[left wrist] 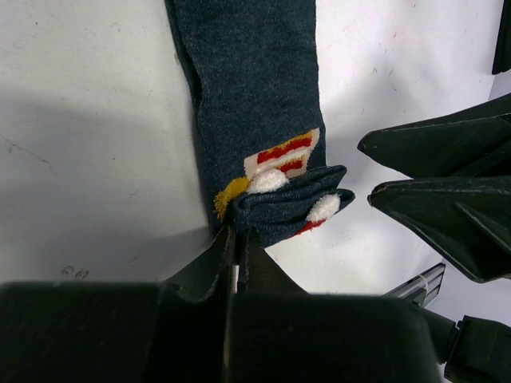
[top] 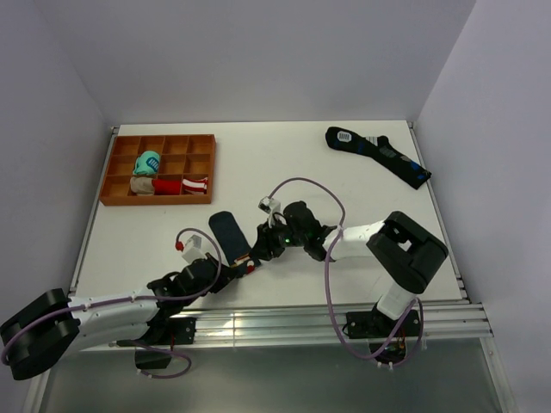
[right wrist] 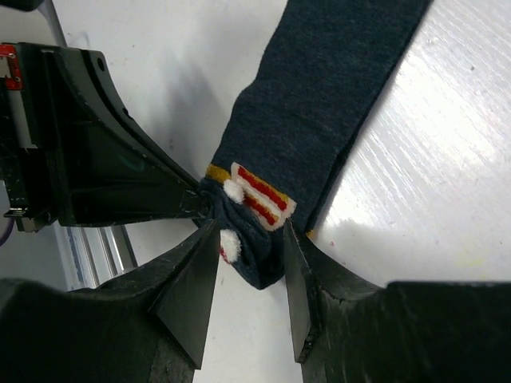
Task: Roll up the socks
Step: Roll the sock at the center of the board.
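Left gripper [top: 244,268] reaches from the lower left in the top view and meets the near end of the socks [top: 230,234], a short dark navy pair lying flat on the white table [top: 301,172] just ahead of both arms. The right gripper [top: 259,250] comes in from the other side to the same end. Farther back stand an orange tray [top: 164,137] holding rolled bundles and a longer dark sock [top: 379,153], both well apart from the pair. From the left wrist, the left fingers [left wrist: 209,265] are pressed together with no gap, pinching the edge of a small fold [left wrist: 291,209] turned up at the sock's end, just below the red, white and yellow patch [left wrist: 283,153]; the rest of the pair runs flat away from the camera. From the right wrist, the right fingers [right wrist: 192,289] stand spread apart on either side of that fold, clamping nothing, while the left gripper's tip holds the fabric at the fold's corner.
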Available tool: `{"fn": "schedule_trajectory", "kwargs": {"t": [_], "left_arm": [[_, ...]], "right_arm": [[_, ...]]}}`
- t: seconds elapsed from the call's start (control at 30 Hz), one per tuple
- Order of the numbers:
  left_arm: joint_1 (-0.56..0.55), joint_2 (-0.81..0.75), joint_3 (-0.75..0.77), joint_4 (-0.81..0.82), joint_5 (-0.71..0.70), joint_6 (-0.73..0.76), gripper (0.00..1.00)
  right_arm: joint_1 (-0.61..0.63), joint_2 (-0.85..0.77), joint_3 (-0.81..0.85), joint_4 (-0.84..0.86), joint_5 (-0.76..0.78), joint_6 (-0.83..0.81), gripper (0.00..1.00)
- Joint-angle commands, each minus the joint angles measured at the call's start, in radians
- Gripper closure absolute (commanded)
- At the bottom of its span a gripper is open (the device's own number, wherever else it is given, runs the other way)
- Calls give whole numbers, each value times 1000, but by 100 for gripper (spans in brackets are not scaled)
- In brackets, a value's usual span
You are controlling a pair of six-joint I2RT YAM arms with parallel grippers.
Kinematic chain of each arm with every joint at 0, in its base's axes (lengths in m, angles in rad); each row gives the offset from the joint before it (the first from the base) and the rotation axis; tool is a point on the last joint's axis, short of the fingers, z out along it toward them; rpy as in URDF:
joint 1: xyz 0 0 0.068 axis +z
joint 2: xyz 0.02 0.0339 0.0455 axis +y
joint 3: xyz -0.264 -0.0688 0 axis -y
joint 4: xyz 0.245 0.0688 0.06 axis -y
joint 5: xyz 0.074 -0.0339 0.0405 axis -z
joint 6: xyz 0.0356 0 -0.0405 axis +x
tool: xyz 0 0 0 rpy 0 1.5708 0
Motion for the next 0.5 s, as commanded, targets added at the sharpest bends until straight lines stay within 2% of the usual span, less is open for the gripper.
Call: {"fn": "schedule_trajectory", "kwargs": {"t": [0.0, 0.2, 0.47], "left_arm": [[11, 28, -49, -128, 58, 23, 100], [41, 22, -63, -108, 90, 32, 100], [64, 0, -65, -117, 104, 38, 100]], "right_arm": [[16, -15, -7, 68, 24, -16, 55], [32, -18, -7, 35, 76, -37, 54], [34, 8, 7, 13, 73, -46, 51]]}}
